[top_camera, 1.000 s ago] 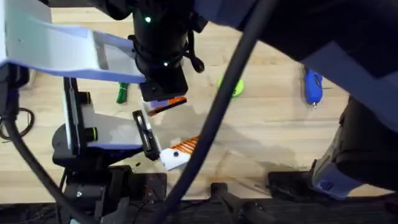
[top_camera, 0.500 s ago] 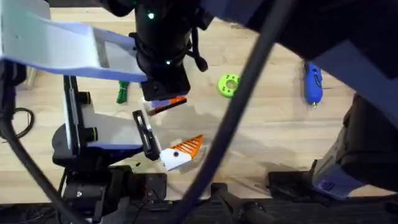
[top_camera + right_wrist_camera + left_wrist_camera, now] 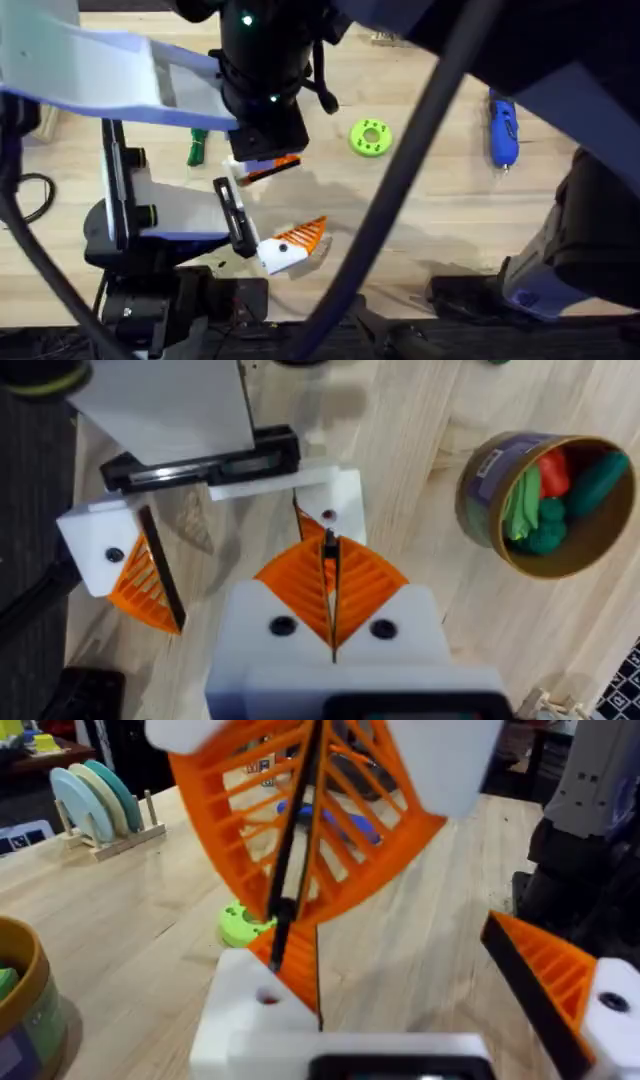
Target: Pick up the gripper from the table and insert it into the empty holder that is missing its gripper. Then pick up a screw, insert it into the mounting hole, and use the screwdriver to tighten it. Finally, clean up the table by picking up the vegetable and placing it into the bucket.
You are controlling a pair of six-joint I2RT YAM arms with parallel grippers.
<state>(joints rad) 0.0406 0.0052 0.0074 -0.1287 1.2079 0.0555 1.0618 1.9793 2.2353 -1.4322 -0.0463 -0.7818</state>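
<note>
Your right gripper (image 3: 332, 615) has its ribbed orange pads pressed together on a small black screw, held over the empty mounting hole of the gripper (image 3: 328, 543) in the white holder (image 3: 325, 500). The left gripper is open and holds nothing. Just beside the holder sits the bucket (image 3: 478, 510); the blue screwdriver (image 3: 502, 133) lies well apart, past the green disc (image 3: 370, 137).

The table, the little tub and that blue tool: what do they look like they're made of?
The table looks like pale wood with a smooth finish; grain lines and plank seams run along it. The tub seems to be card or thin plastic: brown wall, tan rim and a printed label, so I can't settle which. The blue screwdriver looks like glossy moulded plastic with a thin metal tip.
</note>
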